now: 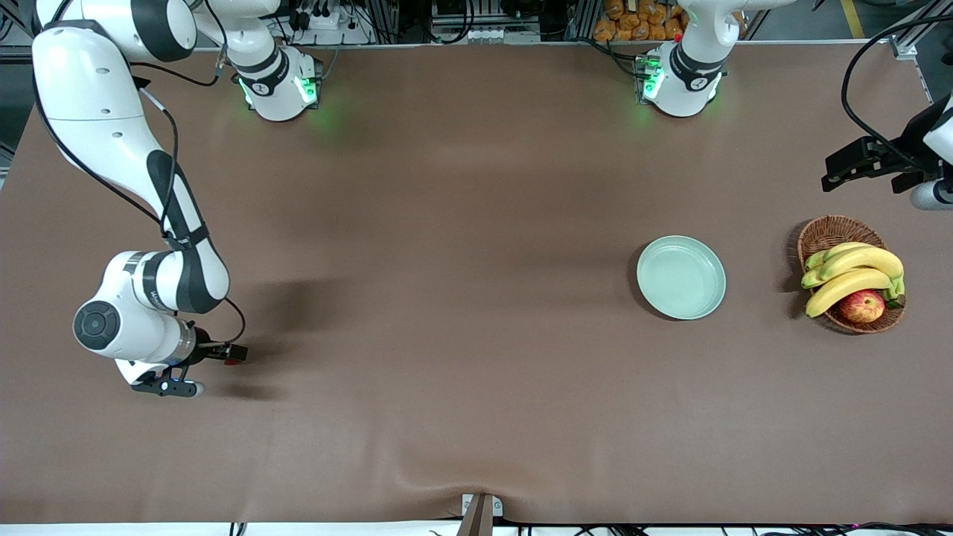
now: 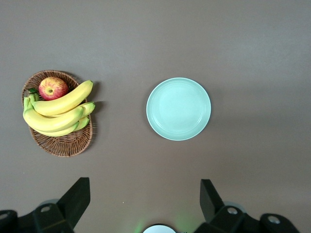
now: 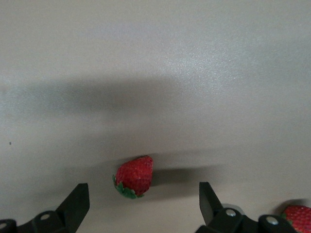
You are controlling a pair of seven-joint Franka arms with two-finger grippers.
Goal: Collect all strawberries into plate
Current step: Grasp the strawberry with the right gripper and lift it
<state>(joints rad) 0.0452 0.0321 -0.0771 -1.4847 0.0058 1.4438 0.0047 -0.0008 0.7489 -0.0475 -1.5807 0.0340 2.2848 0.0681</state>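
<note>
Strawberry [image 3: 134,175]: lies on the table between my right gripper's [image 3: 141,206] spread fingers, near the right arm's end.
Second strawberry [image 3: 297,217]: just beside.
Plate [image 1: 681,277]: beside the basket [image 1: 826,232].
Left gripper [image 2: 145,201]: spread, waiting above the plate.

My tabletop [image 1: 447,298] wears a brown cloth-like cover, matt and finely grained, with a soft ripple at the edge nearest the front camera. My arms' shells look like smooth, glossy white plastic with black bands. My fingers [image 3: 77,204] are matt black, plastic by the look of them. The strawberry [image 3: 134,176] has a pitted, slightly shiny red skin and a dull green cap. The plate [image 1: 681,277] is smooth and glossy, pale mint. The basket [image 1: 826,232] is rough brown wicker; the bananas [image 1: 856,272] have a smooth, waxy skin, and the apple [image 1: 862,306] has a soft sheen.
</note>
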